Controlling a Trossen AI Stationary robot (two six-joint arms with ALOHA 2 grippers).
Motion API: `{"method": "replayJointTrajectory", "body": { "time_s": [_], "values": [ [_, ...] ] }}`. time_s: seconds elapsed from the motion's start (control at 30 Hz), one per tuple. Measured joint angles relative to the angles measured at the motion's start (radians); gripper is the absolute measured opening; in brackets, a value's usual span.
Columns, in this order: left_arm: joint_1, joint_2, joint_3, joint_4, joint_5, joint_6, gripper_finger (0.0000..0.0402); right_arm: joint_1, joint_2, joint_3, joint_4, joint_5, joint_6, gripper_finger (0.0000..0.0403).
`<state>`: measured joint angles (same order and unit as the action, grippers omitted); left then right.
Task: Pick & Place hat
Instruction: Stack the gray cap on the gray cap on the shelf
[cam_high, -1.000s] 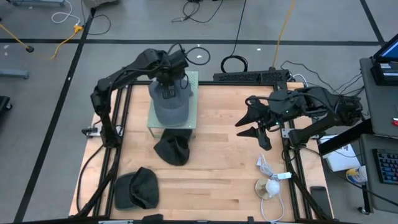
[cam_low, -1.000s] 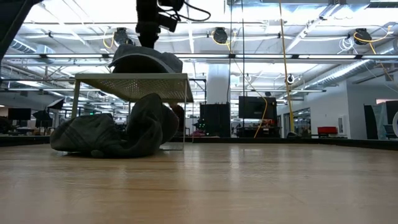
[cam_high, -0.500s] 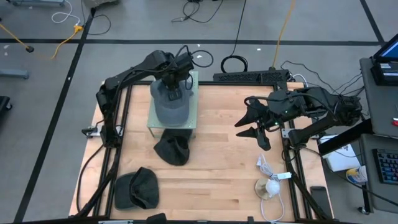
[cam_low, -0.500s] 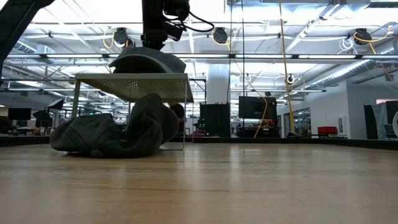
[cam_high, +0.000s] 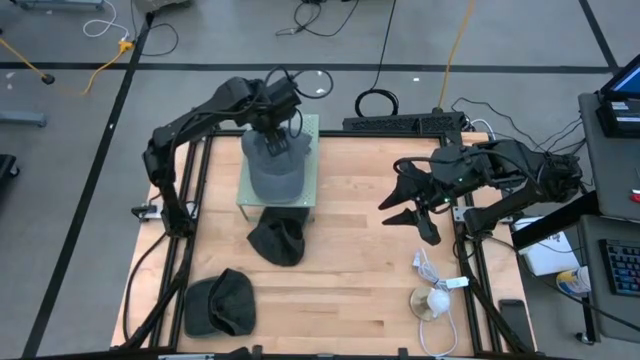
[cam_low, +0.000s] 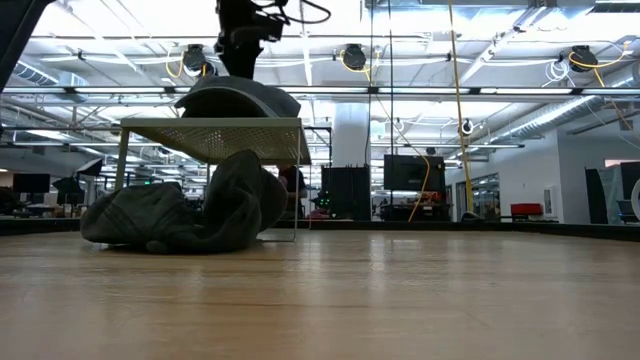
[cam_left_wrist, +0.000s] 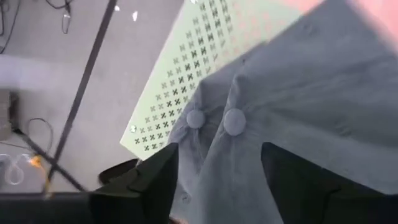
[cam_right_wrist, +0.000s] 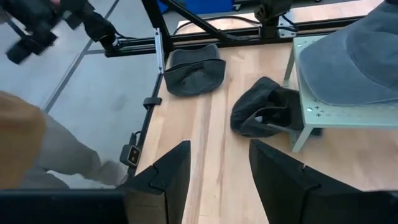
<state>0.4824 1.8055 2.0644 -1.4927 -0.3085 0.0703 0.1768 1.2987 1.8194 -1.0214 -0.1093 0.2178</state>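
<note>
At the near left corner of the worktop (cam_high: 350, 260), 1 dark cap (cam_high: 220, 303) is seen lying flat, untouched. Further in, a second dark cap (cam_high: 277, 239) is slumped on the wood against the near edge of the perforated green stand (cam_high: 308, 190), partly tucked beneath it in the low view.

On top of the stand rests the grey hat (cam_high: 273, 168), brim toward the near side. Over its far part hangs the left end effector (cam_high: 274, 133). Its fingers, pinched on the crown a second ago, have been spread wide, and the tool has been lifted slightly clear; in the left wrist view both dark fingers (cam_left_wrist: 152, 180) are seen parted on either side of the hat's top button, with nothing held between them. In the low view the hat sits settled on the stand with the arm above it.

From this the release is judged complete: the grey hat has been placed on the stand, and a withdrawal of the left arm would be expected before either remaining cap is addressed.

At the right, the right end effector (cam_high: 412, 210) is held above the bare wood, unmoved over the last second, fingers partly open and empty, well apart from all 3 hats. A coiled white cable (cam_high: 436, 292) lies near the right near corner.
</note>
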Motion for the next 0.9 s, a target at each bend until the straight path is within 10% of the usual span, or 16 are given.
{"method": "replayJointTrajectory", "body": {
  "time_s": [0.6, 0.9],
  "values": [
    [-0.115, -0.103, 0.0, -0.062, 0.125, -0.697, 0.024, 0.0, 0.0, 0.0, 0.023, 0.003, -0.036, 0.0157],
    [-0.193, -0.045, -0.004, -0.053, -0.077, -0.788, 0.0215, 0.0, 0.003, 0.0, 0.031, 0.003, -0.13, 0.0157]
  ]
}}
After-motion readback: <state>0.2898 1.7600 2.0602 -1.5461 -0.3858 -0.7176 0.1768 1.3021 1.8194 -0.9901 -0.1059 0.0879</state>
